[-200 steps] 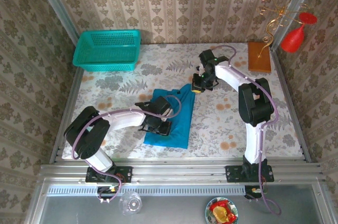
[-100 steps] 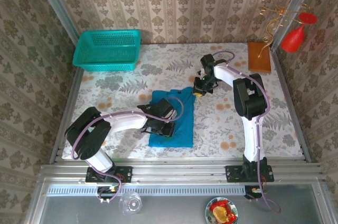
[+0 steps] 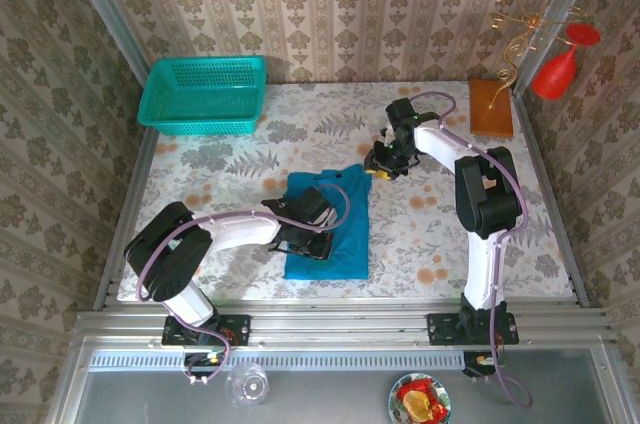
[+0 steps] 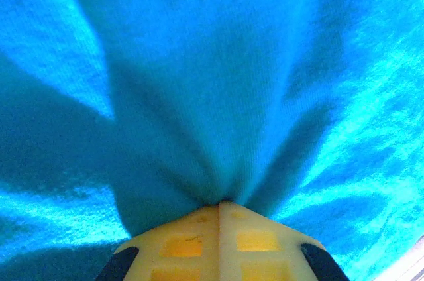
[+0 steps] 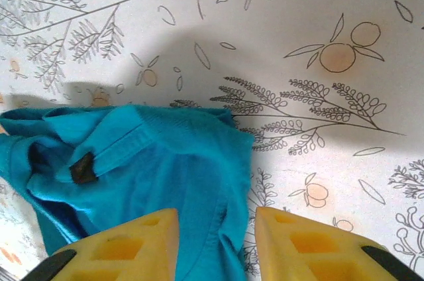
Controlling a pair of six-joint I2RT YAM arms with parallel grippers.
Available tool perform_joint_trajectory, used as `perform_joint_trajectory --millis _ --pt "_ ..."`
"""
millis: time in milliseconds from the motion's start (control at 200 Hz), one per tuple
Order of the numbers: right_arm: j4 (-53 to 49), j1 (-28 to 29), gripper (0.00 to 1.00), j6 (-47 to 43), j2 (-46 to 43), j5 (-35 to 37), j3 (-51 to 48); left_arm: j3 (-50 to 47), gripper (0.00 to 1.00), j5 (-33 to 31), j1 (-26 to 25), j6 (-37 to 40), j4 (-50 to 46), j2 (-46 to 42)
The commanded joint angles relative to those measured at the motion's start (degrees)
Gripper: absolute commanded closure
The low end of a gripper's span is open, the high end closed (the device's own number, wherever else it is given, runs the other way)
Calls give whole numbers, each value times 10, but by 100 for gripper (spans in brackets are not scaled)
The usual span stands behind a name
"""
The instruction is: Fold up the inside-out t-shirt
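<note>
The inside-out t-shirt [image 3: 335, 227] lies as a narrow teal-blue bundle in the middle of the table. My left gripper [image 3: 306, 241] rests on its left side, and its yellow fingertips [image 4: 192, 228] are shut on a pinch of cloth that puckers into folds [image 4: 218, 128]. My right gripper [image 3: 381, 166] hovers at the shirt's far right corner. It stands open, with the yellow fingers [image 5: 126, 244] either side of a hemmed shirt edge [image 5: 218, 181] that lies loose on the cloth-covered table. A small dark tag [image 5: 83, 168] shows on the shirt.
A turquoise mesh basket [image 3: 203, 94] stands at the back left. A brown board [image 3: 490, 107] and a red glass on a gold wire stand [image 3: 555, 69] are at the back right. The floral tablecloth [image 3: 430, 224] lies bare to the right of the shirt.
My right gripper has opened and let go of the shirt's far corner, which now lies on the table. The shirt has shifted slightly right. The left gripper stays shut on the cloth.
</note>
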Motion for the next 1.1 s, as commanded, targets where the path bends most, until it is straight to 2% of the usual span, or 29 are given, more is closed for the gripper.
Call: perform_joint_trajectory --millis 0,140,325,470,600,770,910,1095 --pt "16 12 63 22 6 -29 -11 -19 95 6 -12 -1 -45 33" --pt "-5 23 61 23 33 -2 9 -36 93 -24 0 12 -73 -18" --pt "-10 30 60 33 36 22 11 -60 87 -9 44 10 -74 -78" --pt "-15 38 60 36 44 24 22 -46 87 27 82 11 -45 -93" --pt "-51 49 60 33 40 70 35 -8 86 40 115 25 -49 -97" --pt "-43 60 54 36 10 95 6 41 87 32 172 59 -63 -61" --pt "-27 61 54 37 19 76 -6 116 91 -30 184 113 -130 14" --pt "-21 68 53 45 23 82 -13 152 92 -41 207 125 -148 80"
